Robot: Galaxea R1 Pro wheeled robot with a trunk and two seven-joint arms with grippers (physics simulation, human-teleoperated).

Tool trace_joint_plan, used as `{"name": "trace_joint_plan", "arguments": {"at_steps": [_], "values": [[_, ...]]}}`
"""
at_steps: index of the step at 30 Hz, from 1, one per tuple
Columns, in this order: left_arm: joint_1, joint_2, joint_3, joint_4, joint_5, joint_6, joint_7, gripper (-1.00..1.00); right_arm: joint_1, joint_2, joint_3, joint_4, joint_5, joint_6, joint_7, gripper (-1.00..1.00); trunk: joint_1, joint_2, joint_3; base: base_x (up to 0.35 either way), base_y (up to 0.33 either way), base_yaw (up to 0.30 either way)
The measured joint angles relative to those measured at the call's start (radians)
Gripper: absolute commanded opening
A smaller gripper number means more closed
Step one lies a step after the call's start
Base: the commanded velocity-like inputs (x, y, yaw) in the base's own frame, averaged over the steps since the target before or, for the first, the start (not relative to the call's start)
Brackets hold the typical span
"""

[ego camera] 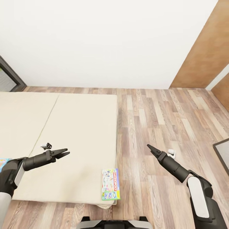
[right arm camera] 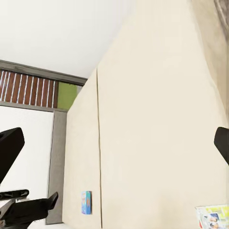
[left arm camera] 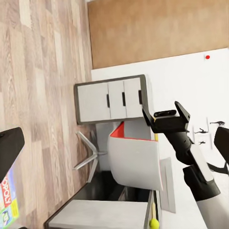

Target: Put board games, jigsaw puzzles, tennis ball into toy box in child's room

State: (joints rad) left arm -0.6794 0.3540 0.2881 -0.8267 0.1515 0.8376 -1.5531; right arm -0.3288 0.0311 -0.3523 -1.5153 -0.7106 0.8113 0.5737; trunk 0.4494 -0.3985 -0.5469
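Observation:
The bed (ego camera: 63, 127), a beige mattress, fills the left of the head view. A white, green-edged board game (ego camera: 110, 184) lies flat at its near right corner; its corner shows again (right arm camera: 212, 217). A small blue board game (right arm camera: 86, 202) lies further along the mattress, and a sliver of it (ego camera: 3, 161) peeks past my left arm. My left gripper (ego camera: 62, 153) hovers open over the mattress, holding nothing. My right gripper (ego camera: 149, 148) hangs open and empty over the floor beside the bed. A pale table (left arm camera: 105, 214) carries a small yellow-green ball (left arm camera: 153, 223), likely the tennis ball.
Wood plank floor (ego camera: 165, 111) stretches right of the bed. A dark grey panel (ego camera: 222, 156) juts in at the right edge. A grey drawer cabinet (left arm camera: 109, 100) and a white chair with red lining (left arm camera: 133, 157) stand near the table. A dark window frame (ego camera: 9, 76) stands behind the bed.

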Motion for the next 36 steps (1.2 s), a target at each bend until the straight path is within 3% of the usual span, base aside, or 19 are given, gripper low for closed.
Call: {"name": "trace_joint_plan", "arguments": {"at_steps": [16,36], "values": [[0.0,0.001,0.0,0.0,-0.001,-0.001,-0.001,1.0,0.0,0.0,0.002,0.0,0.001,-0.001,-0.001,1.0,0.0,0.0,0.023,0.0,0.0,-0.152],[0.0,0.0,-0.001,0.0,0.001,-0.001,0.0,1.0,0.0,0.002,0.002,0.0,0.005,-0.002,0.0,1.0,0.0,0.0,0.055,0.0,0.0,-0.017]]}}
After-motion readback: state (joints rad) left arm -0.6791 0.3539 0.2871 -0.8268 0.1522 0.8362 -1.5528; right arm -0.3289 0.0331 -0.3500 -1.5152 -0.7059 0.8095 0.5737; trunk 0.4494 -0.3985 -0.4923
